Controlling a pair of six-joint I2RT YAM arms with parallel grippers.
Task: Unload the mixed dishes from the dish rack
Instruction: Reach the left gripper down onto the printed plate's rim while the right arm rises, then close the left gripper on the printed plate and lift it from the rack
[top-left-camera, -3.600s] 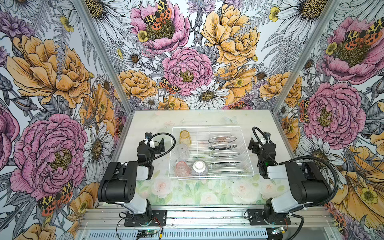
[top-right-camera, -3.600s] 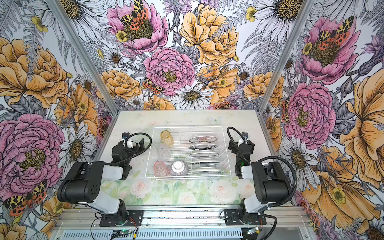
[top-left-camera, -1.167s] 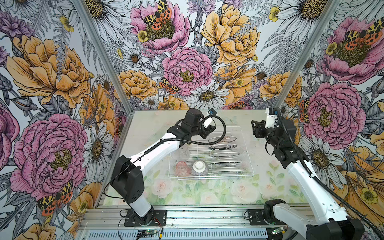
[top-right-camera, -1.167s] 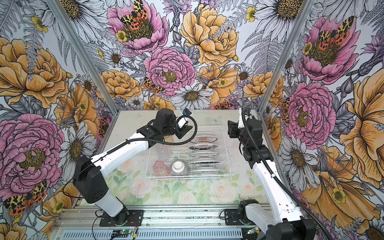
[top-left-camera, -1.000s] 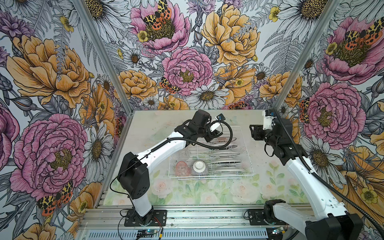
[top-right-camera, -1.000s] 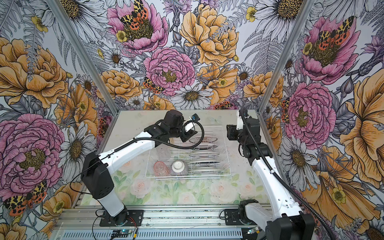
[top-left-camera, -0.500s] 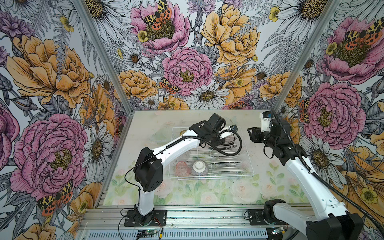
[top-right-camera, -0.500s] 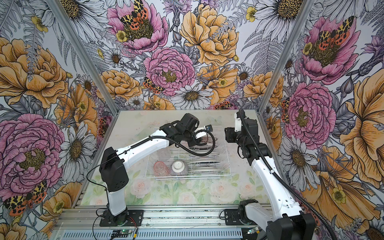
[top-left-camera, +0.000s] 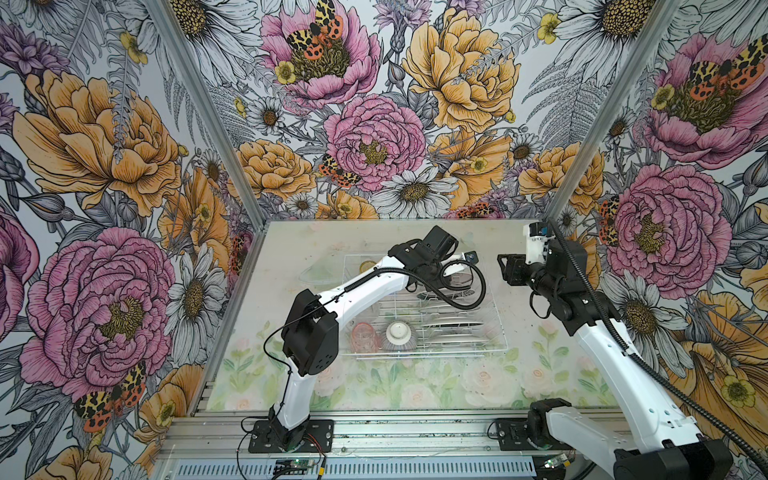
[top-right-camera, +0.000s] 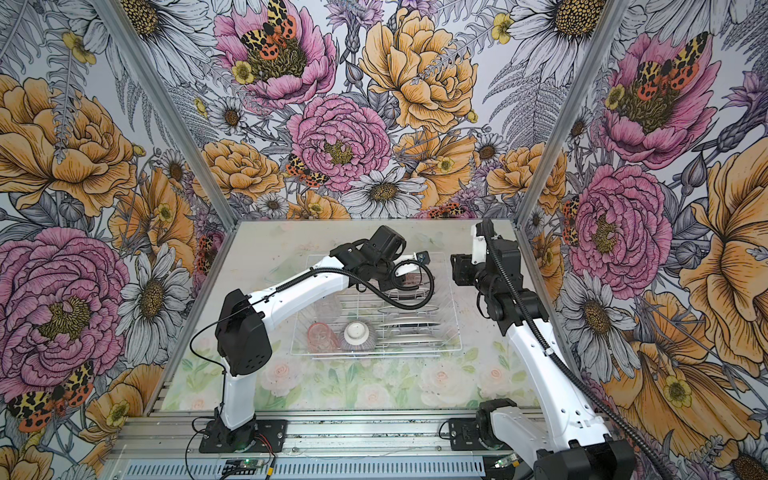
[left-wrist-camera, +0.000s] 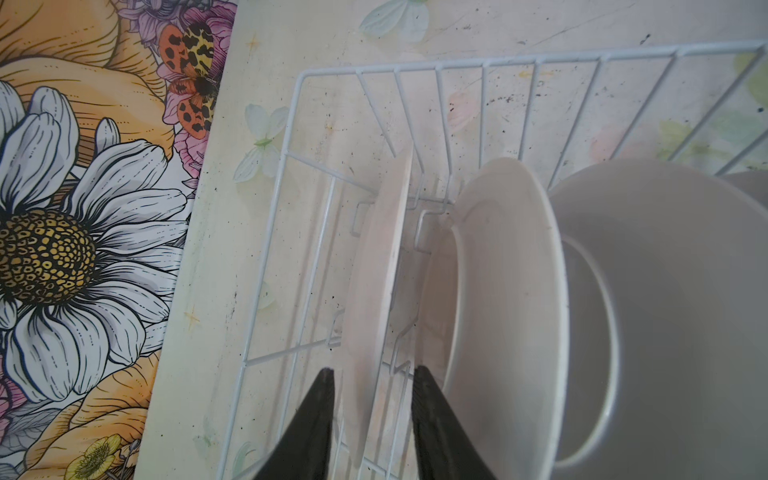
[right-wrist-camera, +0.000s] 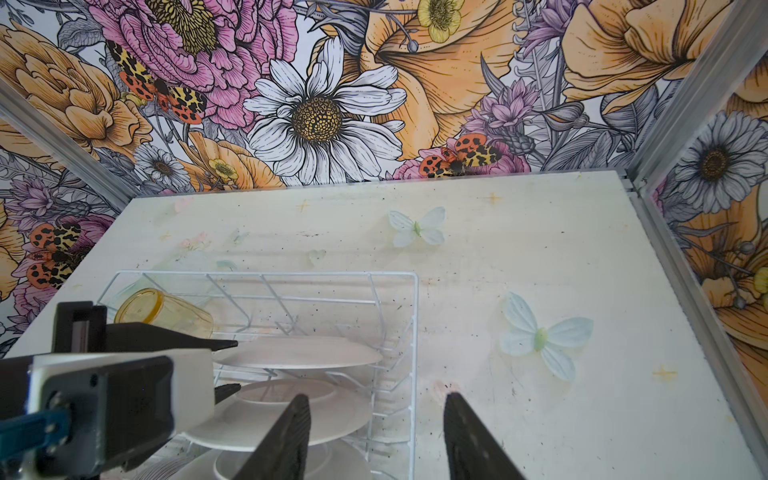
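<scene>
Butterfly-printed table (right-wrist-camera: 540, 257) is enclosed by floral walls (right-wrist-camera: 324, 116). Left gripper (left-wrist-camera: 372, 370) is spread astride a plate (left-wrist-camera: 382, 257) in the dish rack (left-wrist-camera: 498, 62), unclamped; right gripper (right-wrist-camera: 377, 395) is likewise parted.

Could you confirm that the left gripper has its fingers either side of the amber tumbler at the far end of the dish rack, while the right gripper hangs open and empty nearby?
No: the left wrist view shows the left gripper straddling the plate at the far end of the dish rack, not the amber tumbler lying beside it. The right gripper does hang open and empty nearby.
</scene>
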